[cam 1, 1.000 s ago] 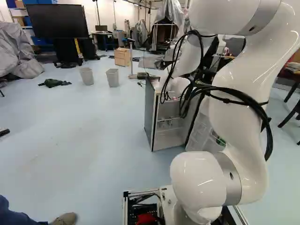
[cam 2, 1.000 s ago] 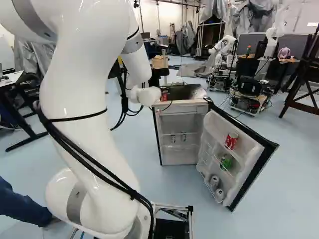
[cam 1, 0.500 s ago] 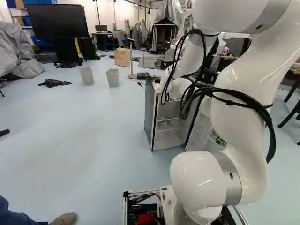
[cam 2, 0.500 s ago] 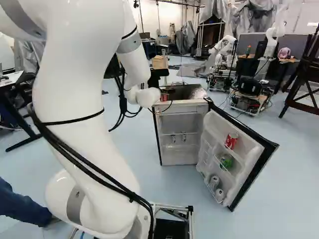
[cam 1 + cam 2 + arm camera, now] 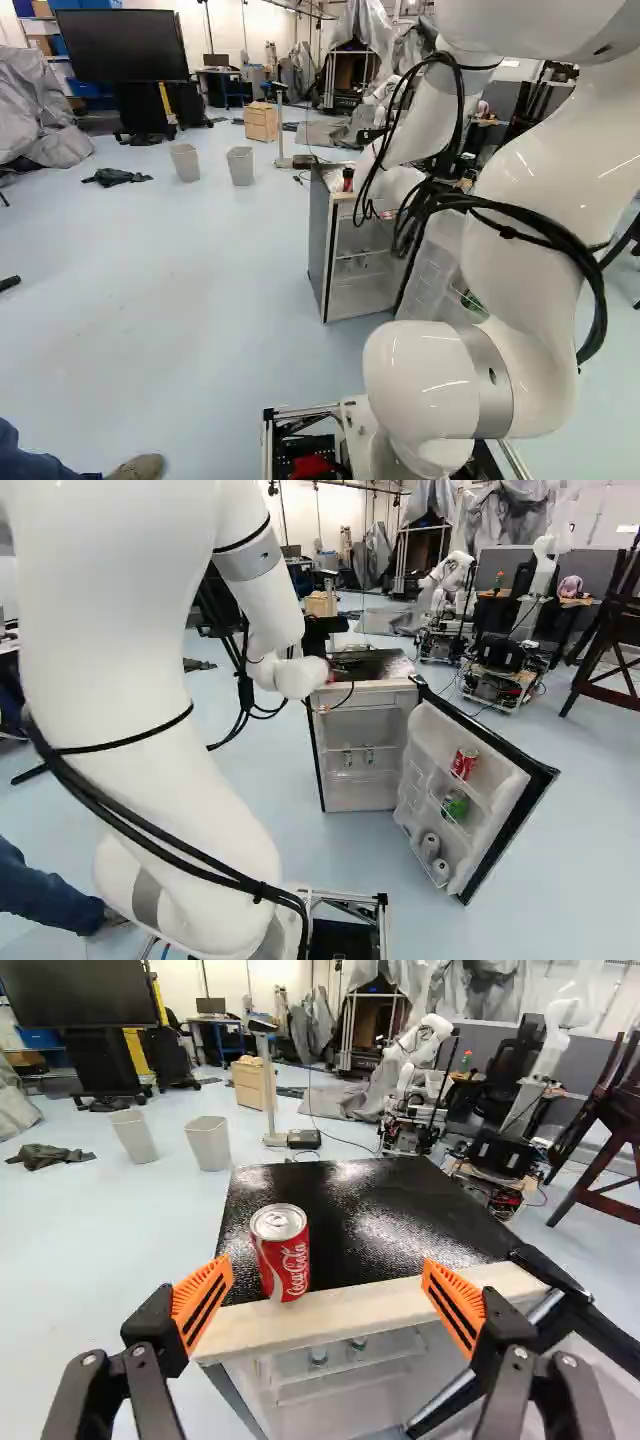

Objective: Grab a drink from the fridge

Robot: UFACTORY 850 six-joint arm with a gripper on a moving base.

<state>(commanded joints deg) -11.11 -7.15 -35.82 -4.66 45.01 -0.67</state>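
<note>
A pale blue floor (image 5: 150,300) runs through the room, with a big dark screen (image 5: 122,45) and two grey bins (image 5: 209,1144) off toward ten and eleven o'clock from the arm (image 5: 520,230). Another robot (image 5: 452,572) stands beyond the fridge (image 5: 365,725), around one o'clock. The fridge door (image 5: 500,825) hangs open, swung toward four o'clock from the cabinet in the right base view; its racks hold a red can (image 5: 464,764), a green can (image 5: 455,803) and, lower down, two silvery cans (image 5: 430,846).

The pincer (image 5: 335,668) is at the fridge's front edge. By the wrist view, the pincer (image 5: 329,1275) is spread wide and has hold of nothing. A red-and-silver can (image 5: 284,1255) stands upright on the black fridge top (image 5: 350,1210), close to its pale front edge. It sits ahead of the orange pads (image 5: 203,1300), at about eleven o'clock, untouched by either.
</note>
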